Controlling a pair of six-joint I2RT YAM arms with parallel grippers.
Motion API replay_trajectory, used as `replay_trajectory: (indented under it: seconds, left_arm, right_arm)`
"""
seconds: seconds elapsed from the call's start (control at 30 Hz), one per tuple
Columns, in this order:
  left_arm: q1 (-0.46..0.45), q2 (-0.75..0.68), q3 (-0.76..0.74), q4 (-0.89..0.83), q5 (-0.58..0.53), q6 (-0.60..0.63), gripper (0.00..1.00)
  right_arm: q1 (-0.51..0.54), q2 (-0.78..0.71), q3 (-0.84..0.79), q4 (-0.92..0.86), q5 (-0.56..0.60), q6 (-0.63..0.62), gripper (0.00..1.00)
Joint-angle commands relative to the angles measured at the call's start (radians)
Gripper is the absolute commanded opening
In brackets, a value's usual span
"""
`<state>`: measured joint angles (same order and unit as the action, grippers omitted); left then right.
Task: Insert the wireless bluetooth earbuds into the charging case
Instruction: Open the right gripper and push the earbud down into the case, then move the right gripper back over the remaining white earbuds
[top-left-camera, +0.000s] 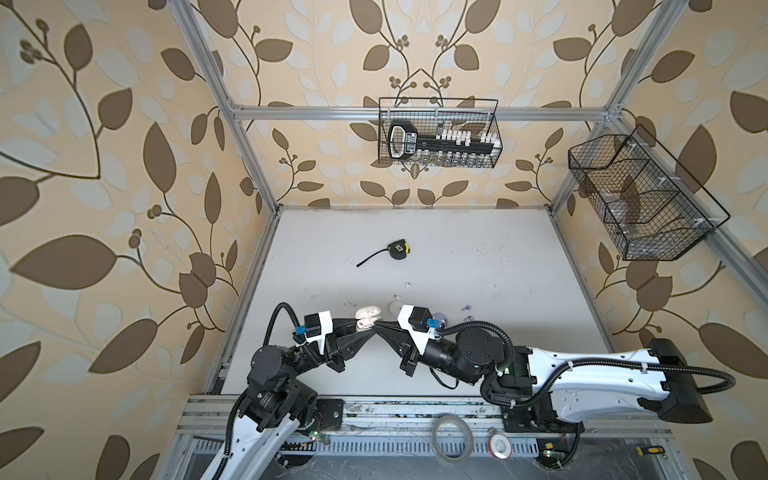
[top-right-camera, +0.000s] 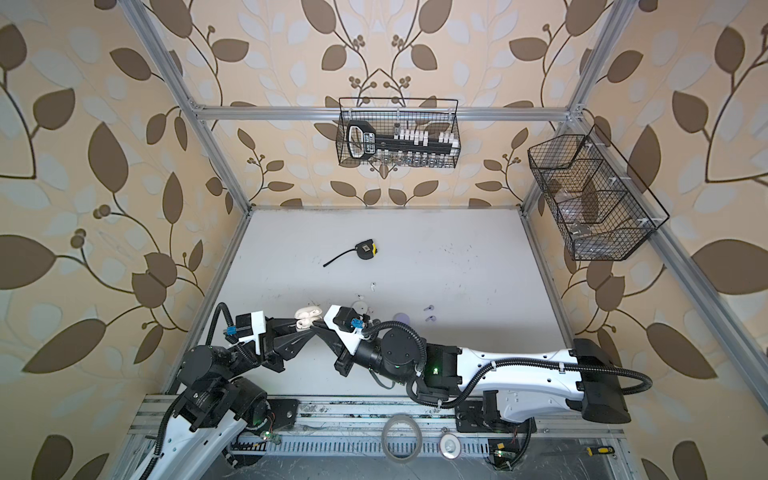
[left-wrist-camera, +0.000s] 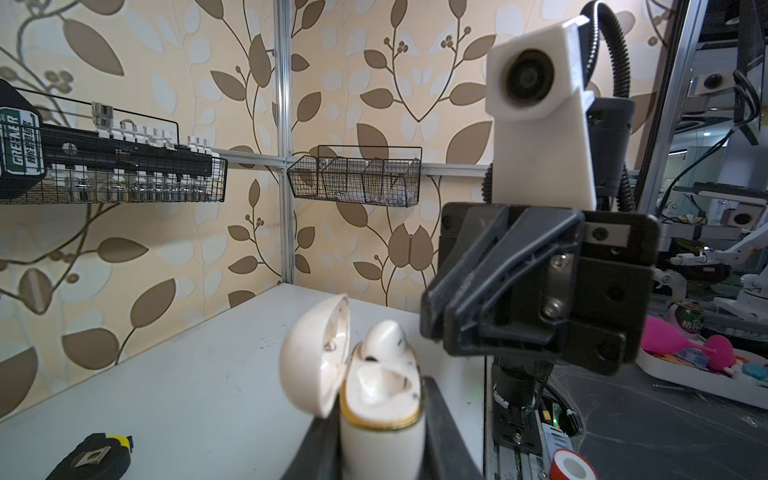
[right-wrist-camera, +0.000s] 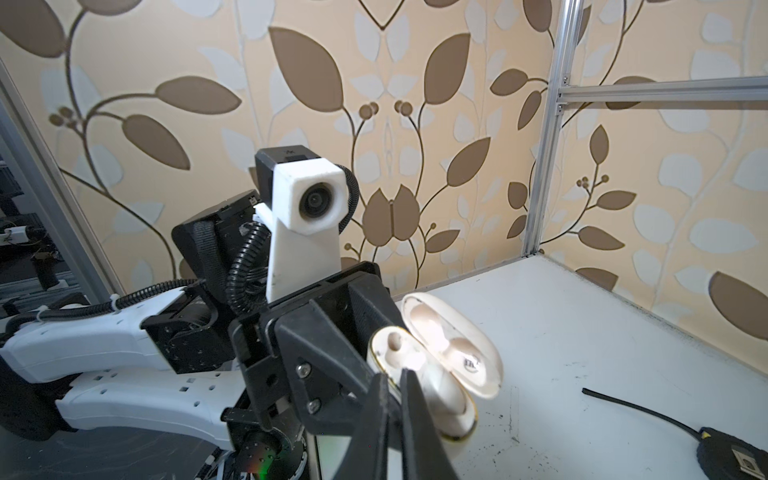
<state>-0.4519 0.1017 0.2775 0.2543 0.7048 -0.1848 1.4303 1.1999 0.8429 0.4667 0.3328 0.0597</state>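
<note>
Cream case (left-wrist-camera: 384, 436), lid open, is pinched low on its body by the left gripper (top-left-camera: 362, 327) at about 8 o'clock of the table (top-left-camera: 478, 249) centre. One bud (left-wrist-camera: 384, 336) stands proud in a socket, seemingly not yet flush. Right gripper (right-wrist-camera: 395, 376) fingers are pressed together, empty, tips just beside that bud, contact unclear. Buds look light, hard, slick and easily flicked, so pinch across the stem or press the crown gently; white bud (top-left-camera: 408, 286) lies at 1 o'clock of the case, lavender buds (top-left-camera: 466, 308) at 3.
</note>
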Motion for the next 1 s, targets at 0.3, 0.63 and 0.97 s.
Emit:
replay_trajectory:
  seconds: [0.3, 0.63, 0.97]
  left_arm:
    - [0.000, -0.036, 0.055, -0.050, -0.052, 0.071, 0.00]
    - [0.000, -0.075, 0.111, -0.238, -0.135, 0.133, 0.00]
    - [0.000, -0.077, 0.116, -0.253, -0.138, 0.131, 0.00]
  right_arm:
    - [-0.030, -0.181, -0.074, 0.003, 0.238, 0.117, 0.19]
    - [-0.350, -0.116, -0.119, -0.479, 0.147, 0.680, 0.26]
    - [-0.462, 0.259, 0.064, -0.703, -0.059, 0.606, 0.34]
